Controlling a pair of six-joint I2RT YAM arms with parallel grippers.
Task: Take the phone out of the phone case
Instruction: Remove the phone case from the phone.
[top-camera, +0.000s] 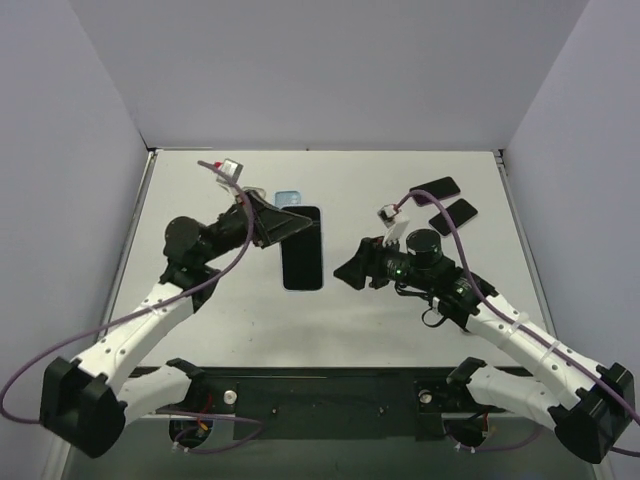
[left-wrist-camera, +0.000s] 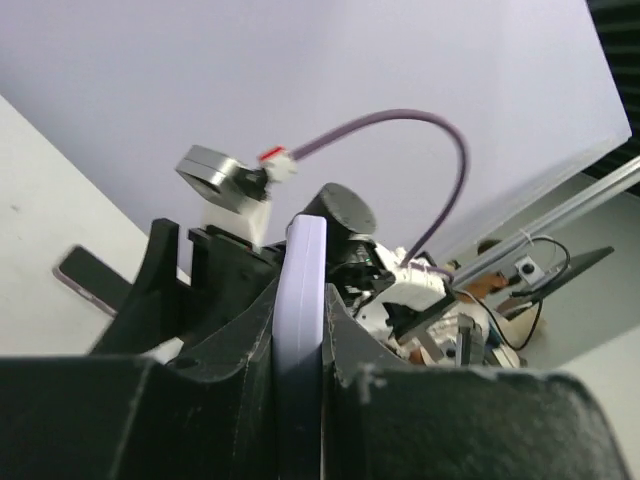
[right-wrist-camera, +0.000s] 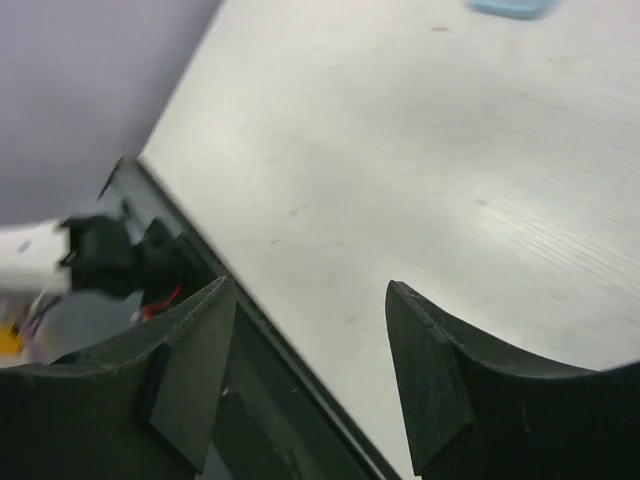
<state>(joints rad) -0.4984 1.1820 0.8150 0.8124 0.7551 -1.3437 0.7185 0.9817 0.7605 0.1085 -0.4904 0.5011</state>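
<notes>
Left hand: We saw the left hand (top-camera: 283, 222) clamped together on the rim of the pale blue phone case (left-wrist-camera: 303, 310). The case stood edge-on between the fingers in the wrist view.
Right hand: The right hand (top-camera: 345, 270) hung well above the desk, just to the right of the phone. Its fingers were apart with nothing between them, and mostly bare white desk (top-camera: 250, 320) showed past them in its own wrist view.
Phone: The flat black rectangular phone (top-camera: 302, 250) was held up off the desk by the left hand. From overhead, its far left corner sat under the left hand's fingers. We saw a pale rim around its visible edges.
Case: A pale blue end showed just beyond the left hand, beside the far end of the phone. The case in the left hand was still on the phone.
Done: We judged the separation not yet made, with the phone still in its case and both in the left hand's grip above the desk.
Left to do: We reckoned the phone had yet to be taken out of the case and set down. The fingers hid the far left corner.
Other things: Two more dark slab phones (top-camera: 445, 200) lay near the far right corner, well apart from the work.
</notes>
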